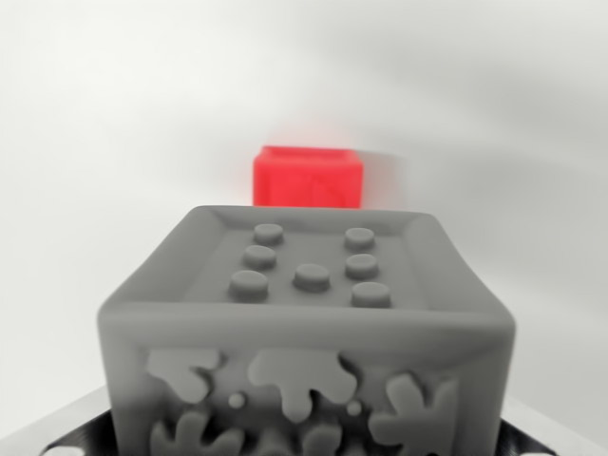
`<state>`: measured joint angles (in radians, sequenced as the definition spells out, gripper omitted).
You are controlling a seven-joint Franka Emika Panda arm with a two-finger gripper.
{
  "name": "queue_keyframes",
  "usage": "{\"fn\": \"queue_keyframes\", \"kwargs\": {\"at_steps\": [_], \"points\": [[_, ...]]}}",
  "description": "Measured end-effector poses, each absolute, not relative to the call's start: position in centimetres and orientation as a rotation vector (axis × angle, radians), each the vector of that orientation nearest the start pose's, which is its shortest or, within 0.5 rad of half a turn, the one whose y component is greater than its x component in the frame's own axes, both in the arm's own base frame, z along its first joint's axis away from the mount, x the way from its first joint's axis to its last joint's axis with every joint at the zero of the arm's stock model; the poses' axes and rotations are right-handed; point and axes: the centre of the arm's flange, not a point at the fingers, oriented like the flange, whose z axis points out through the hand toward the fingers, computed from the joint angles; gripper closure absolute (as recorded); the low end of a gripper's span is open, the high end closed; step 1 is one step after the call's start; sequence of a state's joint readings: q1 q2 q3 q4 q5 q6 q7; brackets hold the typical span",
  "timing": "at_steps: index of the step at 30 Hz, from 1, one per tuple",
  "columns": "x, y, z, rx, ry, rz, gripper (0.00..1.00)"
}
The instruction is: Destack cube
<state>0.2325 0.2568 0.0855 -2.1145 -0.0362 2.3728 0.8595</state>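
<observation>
Only slivers of the pincer [304,445] show, dark and silvery, at the bottom corners of the wrist view, one either side of the grey cube [309,323]. Whether they press on the cube is unclear. No arm is in view.

Counted in wrist view: one grey cube [306,332], close to camera, seven raised round studs on its top face; one red cube [308,177], farther off behind it. Two cubes total.
</observation>
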Motion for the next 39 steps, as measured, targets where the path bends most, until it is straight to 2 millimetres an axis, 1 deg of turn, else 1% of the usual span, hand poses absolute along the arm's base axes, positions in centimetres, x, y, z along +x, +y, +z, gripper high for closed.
{"fn": "queue_keyframes", "kwargs": {"at_steps": [3,5,39], "points": [[54.7,17.9,30.3,-3.037,0.806,-0.008,1.0],[54.7,17.8,30.6,-3.034,0.808,-0.012,1.0],[54.2,11.9,28.2,-2.996,0.965,0.003,1.0]]}}
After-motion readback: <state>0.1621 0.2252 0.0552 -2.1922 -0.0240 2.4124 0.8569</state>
